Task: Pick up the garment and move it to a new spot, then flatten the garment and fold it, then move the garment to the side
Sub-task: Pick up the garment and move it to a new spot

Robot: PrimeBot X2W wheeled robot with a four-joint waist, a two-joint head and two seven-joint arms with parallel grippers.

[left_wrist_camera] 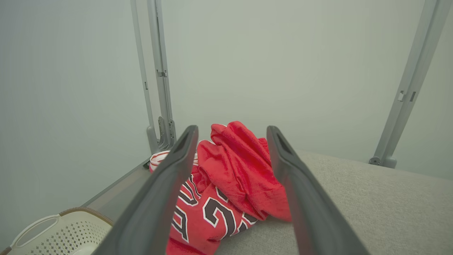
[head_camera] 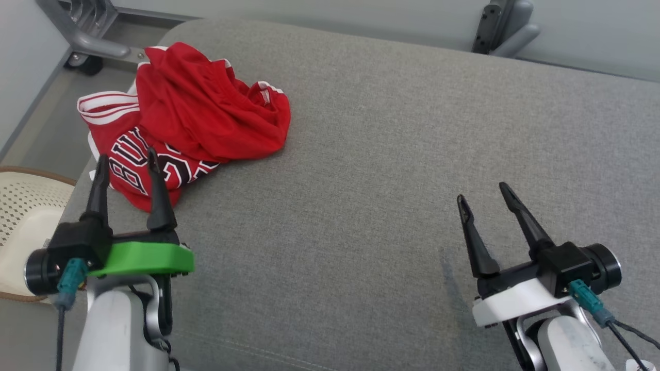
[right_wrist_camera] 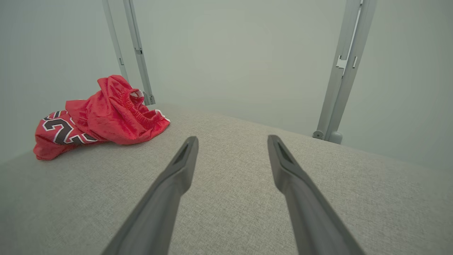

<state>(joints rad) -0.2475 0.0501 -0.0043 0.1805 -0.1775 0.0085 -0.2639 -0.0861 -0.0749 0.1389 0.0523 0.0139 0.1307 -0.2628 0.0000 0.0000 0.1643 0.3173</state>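
Note:
The garment [head_camera: 196,111] is a crumpled red jersey with white trim and black-and-white lettering, heaped at the far left corner of the grey cushioned surface [head_camera: 386,154]. My left gripper [head_camera: 127,158] stands open just in front of the heap's near edge, its fingers pointing at the lettering and holding nothing. Seen from the left wrist, the garment [left_wrist_camera: 230,177] lies between and beyond the spread fingers. My right gripper [head_camera: 482,193] is open over bare cushion at the lower right, far from the cloth. The garment [right_wrist_camera: 106,113] also lies at the left in the right wrist view.
A white perforated laundry basket [head_camera: 26,216] stands on the floor past the cushion's left edge. Grey metal frame posts [left_wrist_camera: 159,78] rise behind the cushion at the back left, with another post [right_wrist_camera: 341,67] at the back right. The cushion's left edge drops off beside the garment.

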